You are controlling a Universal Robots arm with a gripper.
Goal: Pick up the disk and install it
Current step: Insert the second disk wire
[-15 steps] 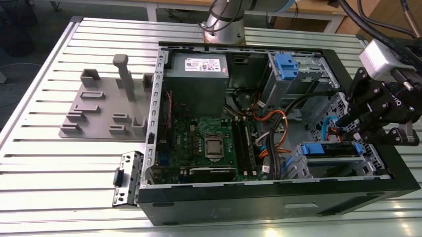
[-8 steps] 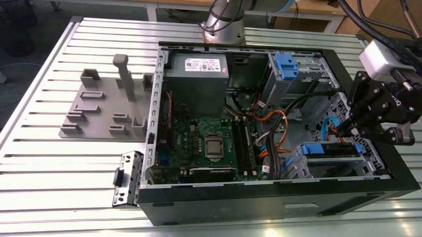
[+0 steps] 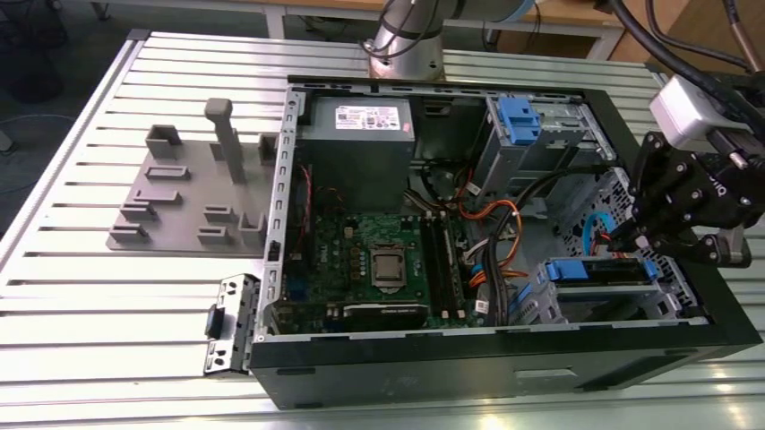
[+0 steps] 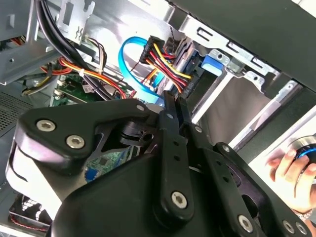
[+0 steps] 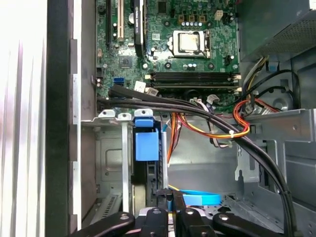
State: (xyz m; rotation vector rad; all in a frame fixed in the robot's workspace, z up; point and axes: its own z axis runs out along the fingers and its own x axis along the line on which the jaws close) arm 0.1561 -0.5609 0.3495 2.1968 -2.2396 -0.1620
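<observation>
The disk (image 3: 596,271), silver in its bright blue bracket, sits in the grey drive cage (image 3: 562,305) at the near corner of the open computer case, at the exterior view's right. In the first wrist view the disk's blue bracket (image 5: 146,144) stands on edge in the cage slot. My gripper (image 3: 637,240) hovers just above the disk's outer end, its black fingers (image 5: 178,207) pressed together with nothing between them. The second wrist view has the same closed fingers (image 4: 174,111) pointing toward the blue bracket (image 4: 213,64) and a bundle of coloured wires.
Black, orange and blue cables (image 5: 217,121) cross the case between the motherboard (image 3: 382,260) and the cage. A grey power supply (image 3: 358,134) and a second cage with a blue latch (image 3: 517,116) sit at the back. A person's hand (image 4: 291,173) rests outside the case. A grey fixture plate (image 3: 192,197) lies on the table.
</observation>
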